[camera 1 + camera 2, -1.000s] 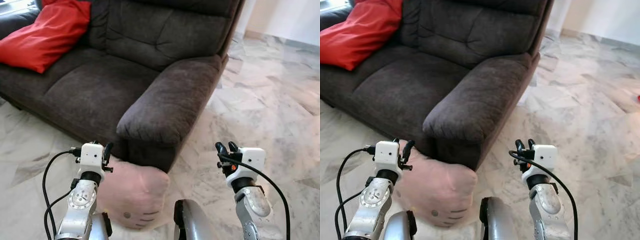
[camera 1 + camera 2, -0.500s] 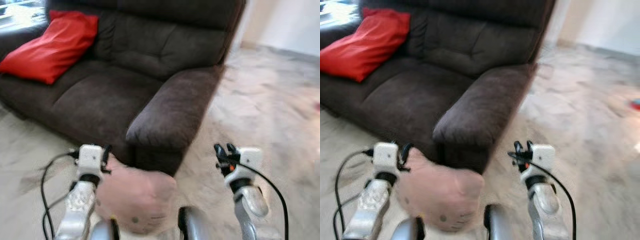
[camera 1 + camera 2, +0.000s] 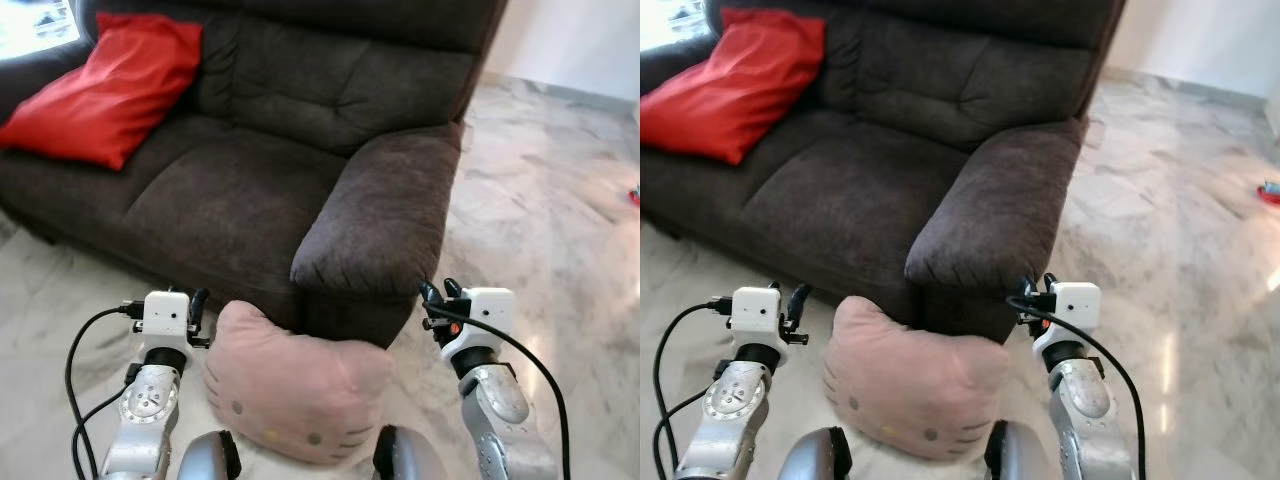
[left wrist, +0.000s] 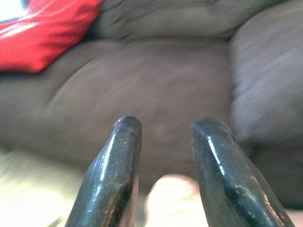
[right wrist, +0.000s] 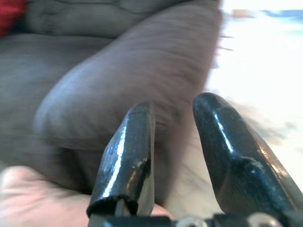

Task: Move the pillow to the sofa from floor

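The pink pillow [image 3: 300, 390] lies on the floor [image 3: 540, 220] against the sofa [image 3: 300, 180] arm's foot, ungrasped; left claw [image 4: 163, 142] and right claw [image 5: 177, 142] flank it, narrowly parted and empty

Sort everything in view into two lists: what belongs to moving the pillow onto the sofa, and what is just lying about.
Part of the job:
- pink cat-face pillow, on the floor against the sofa's front
- dark brown sofa
- left gripper, open
- right gripper, open

Just lying about:
- red cushion, on the sofa seat
- small red and blue object, on the marble floor
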